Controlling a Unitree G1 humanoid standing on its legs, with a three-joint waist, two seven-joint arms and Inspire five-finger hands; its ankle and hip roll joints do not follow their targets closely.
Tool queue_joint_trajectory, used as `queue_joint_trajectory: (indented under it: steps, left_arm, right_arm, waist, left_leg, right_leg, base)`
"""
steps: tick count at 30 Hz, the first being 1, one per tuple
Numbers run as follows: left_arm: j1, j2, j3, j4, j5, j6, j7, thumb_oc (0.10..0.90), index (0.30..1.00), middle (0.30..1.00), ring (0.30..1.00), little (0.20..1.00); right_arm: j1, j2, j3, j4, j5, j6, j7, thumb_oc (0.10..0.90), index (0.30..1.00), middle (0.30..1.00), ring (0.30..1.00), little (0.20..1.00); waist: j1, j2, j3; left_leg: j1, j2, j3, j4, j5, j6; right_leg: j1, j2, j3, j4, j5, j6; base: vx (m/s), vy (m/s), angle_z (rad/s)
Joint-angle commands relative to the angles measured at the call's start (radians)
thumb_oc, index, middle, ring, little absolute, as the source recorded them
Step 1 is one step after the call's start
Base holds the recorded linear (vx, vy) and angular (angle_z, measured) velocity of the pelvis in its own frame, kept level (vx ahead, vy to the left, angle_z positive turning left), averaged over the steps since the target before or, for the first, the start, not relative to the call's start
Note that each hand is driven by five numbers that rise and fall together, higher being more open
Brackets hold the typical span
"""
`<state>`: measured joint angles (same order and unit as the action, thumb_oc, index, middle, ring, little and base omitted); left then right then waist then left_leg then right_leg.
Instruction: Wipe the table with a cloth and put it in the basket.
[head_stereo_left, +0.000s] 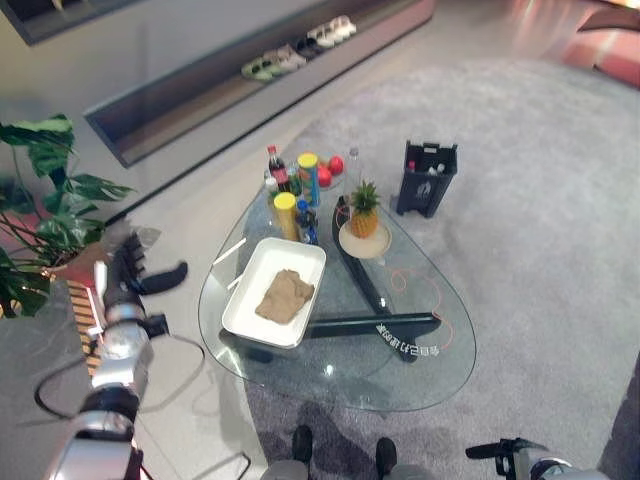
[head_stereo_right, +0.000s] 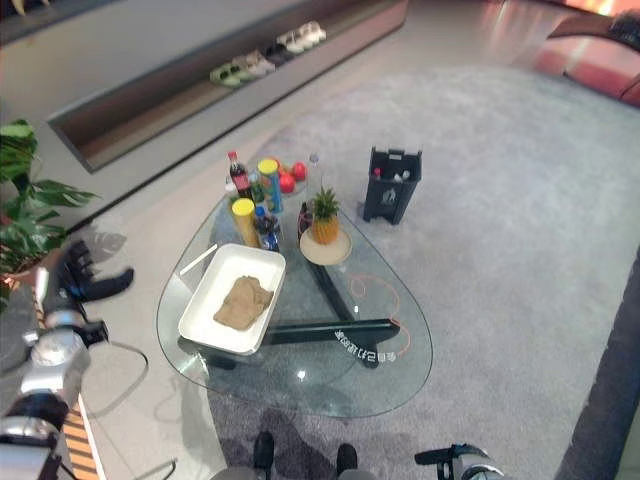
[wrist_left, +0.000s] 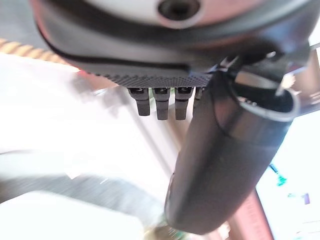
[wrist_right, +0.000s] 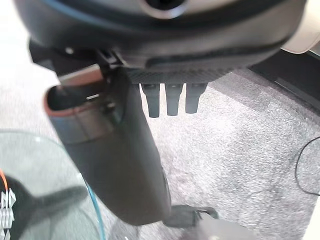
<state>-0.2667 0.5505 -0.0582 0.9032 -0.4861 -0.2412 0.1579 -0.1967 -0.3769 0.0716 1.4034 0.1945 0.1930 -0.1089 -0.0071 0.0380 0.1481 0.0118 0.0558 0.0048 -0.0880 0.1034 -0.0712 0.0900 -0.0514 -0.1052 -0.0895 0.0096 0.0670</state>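
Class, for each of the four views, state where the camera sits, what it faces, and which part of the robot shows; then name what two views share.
Left eye view: head camera, looking down at the glass table; left hand shows.
Right eye view: same head, slightly aside; same left hand.
Left wrist view: on the left wrist, looking along the open hand.
Right wrist view: on the right wrist; right hand over grey carpet.
Both eye views share the brown cloth in the white tray.
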Motion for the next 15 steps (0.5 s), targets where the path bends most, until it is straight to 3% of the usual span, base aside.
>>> queue_joint_trajectory:
  steps: [1, 8, 9, 15]
  left_arm:
    - [0.004, 0.001, 0.072, 0.092, 0.047, -0.046, -0.052, 0.800, 0.900, 0.900, 0.900, 0.900]
    - [0.143, -0.122, 0.048, 0.305, 0.232, 0.020, -0.130, 0.800, 0.900, 0.900, 0.900, 0.900]
    - [0.159, -0.139, 0.036, 0.335, 0.235, 0.055, -0.143, 0.800, 0.900, 0.900, 0.900, 0.900]
    - [0.195, -0.194, -0.010, 0.428, 0.302, 0.128, -0.150, 0.800, 0.900, 0.900, 0.900, 0.900]
  right_arm:
    - [0.041, -0.032, 0.041, 0.030, -0.150, 0.015, 0.014, 0.800, 0.900, 0.900, 0.900, 0.900]
    - [0.059, 0.007, 0.069, 0.030, -0.241, 0.007, 0.066, 0.800, 0.900, 0.900, 0.900, 0.900]
    - [0.062, 0.013, 0.071, 0.032, -0.244, 0.008, 0.069, 0.800, 0.900, 0.900, 0.900, 0.900]
    - [0.069, 0.033, 0.081, 0.047, -0.288, -0.003, 0.072, 0.800, 0.900, 0.900, 0.900, 0.900]
  waist:
    - [0.021, -0.014, -0.068]
    - [0.033, -0.023, -0.085]
    - [0.032, -0.024, -0.086]
    - [0.029, -0.028, -0.083]
  left_leg:
    - [0.037, -0.055, -0.001, 0.001, -0.087, 0.023]
    - [0.069, -0.055, 0.003, 0.001, -0.104, 0.033]
    - [0.071, -0.055, 0.004, 0.001, -0.106, 0.035]
    - [0.083, -0.055, 0.008, 0.001, -0.114, 0.043]
  right_leg:
    - [-0.031, -0.009, -0.007, 0.058, -0.009, 0.015]
    - [0.004, -0.011, -0.009, 0.036, -0.008, 0.017]
    - [0.006, -0.011, -0.009, 0.036, -0.009, 0.018]
    - [0.014, -0.014, -0.012, 0.036, -0.010, 0.021]
  base:
    - [0.04, 0.032, -0.06]
    - [0.04, 0.031, 0.00]
    - [0.04, 0.031, 0.01]
    - [0.02, 0.022, 0.00]
